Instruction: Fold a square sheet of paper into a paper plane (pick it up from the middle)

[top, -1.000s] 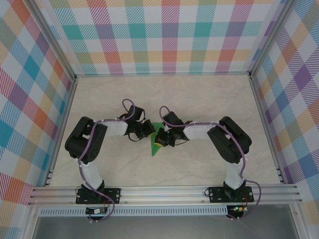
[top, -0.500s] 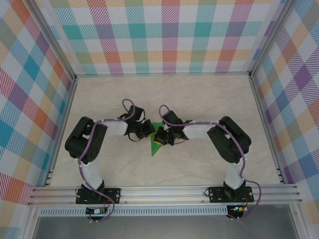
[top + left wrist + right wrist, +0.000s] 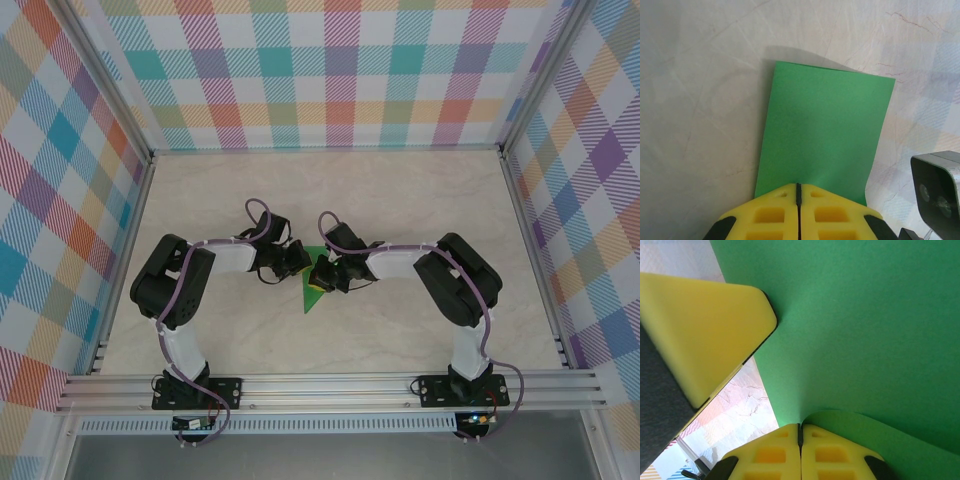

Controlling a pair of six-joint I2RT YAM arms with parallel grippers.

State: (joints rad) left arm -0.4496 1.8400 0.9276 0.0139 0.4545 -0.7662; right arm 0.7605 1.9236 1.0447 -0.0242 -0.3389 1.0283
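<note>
Both arms were nose to nose over the middle of the table [image 3: 400, 200], well away from every edge, with the paper [image 3: 825, 130] between them, partly raised. The left gripper [image 3: 798, 187] had its pads pressed together on the paper's edge. The right gripper [image 3: 800, 427] was pinched tight on a curled flap opposite. A fold looked to be in hand. To do it well: line up the edges first, keep the pull even from both sides, then press slowly along the crease so it doesn't tear.
</note>
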